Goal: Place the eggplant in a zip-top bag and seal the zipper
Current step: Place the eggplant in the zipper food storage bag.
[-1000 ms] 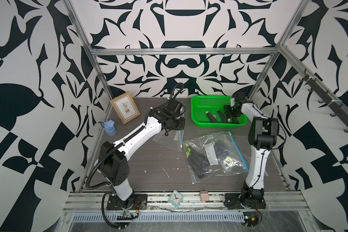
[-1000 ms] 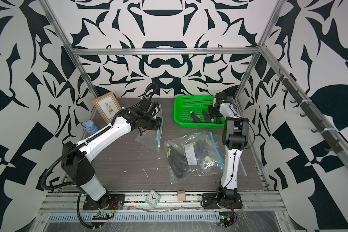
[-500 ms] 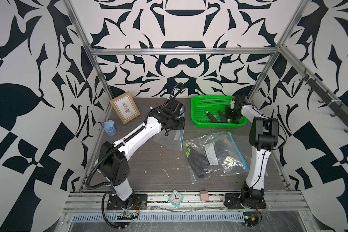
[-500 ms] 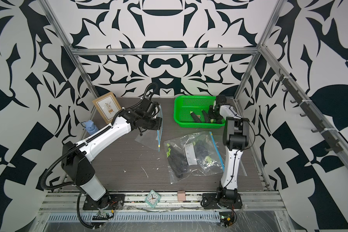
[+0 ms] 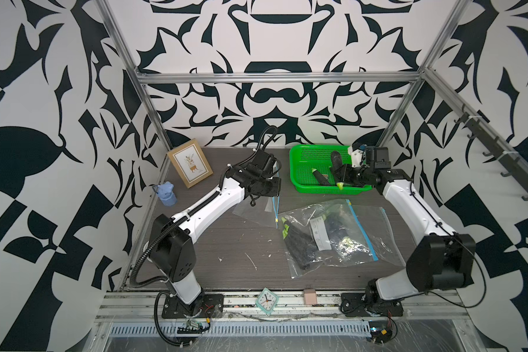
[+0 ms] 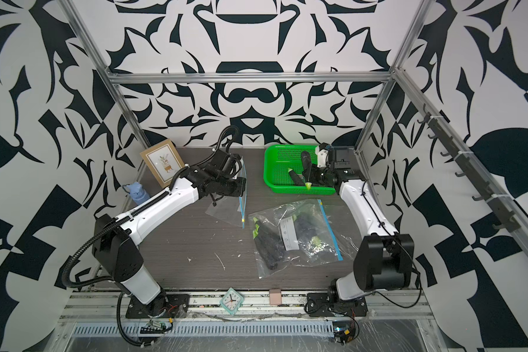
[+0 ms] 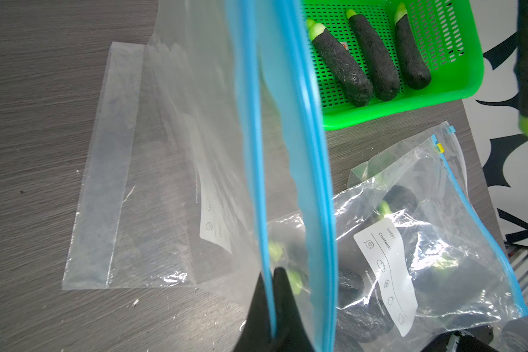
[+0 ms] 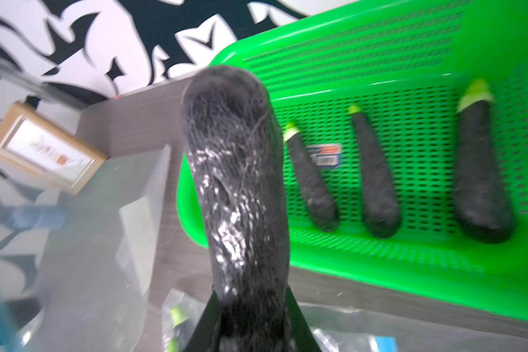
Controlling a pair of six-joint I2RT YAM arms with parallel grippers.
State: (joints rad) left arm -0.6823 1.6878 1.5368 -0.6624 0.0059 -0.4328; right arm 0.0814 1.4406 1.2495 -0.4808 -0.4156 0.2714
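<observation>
Right pincer (image 8: 250,301) gripped the stem end of a long dark fuzzy eggplant (image 8: 235,183) over the green perforated plastic basket (image 8: 348,250), blunt end foremost, while the clear blue-zippered plastic bag (image 7: 195,137) hung from the tight-shut left pincer (image 7: 270,289), well apart toward the robot's left.

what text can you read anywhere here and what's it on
"Date:" on the white label of the filled zip-top bag.
"Content:" on the same label.
Sticker in the green basket: blurred, unreadable.
Clock numerals: too small.
Framed picture caption: too small.
</observation>
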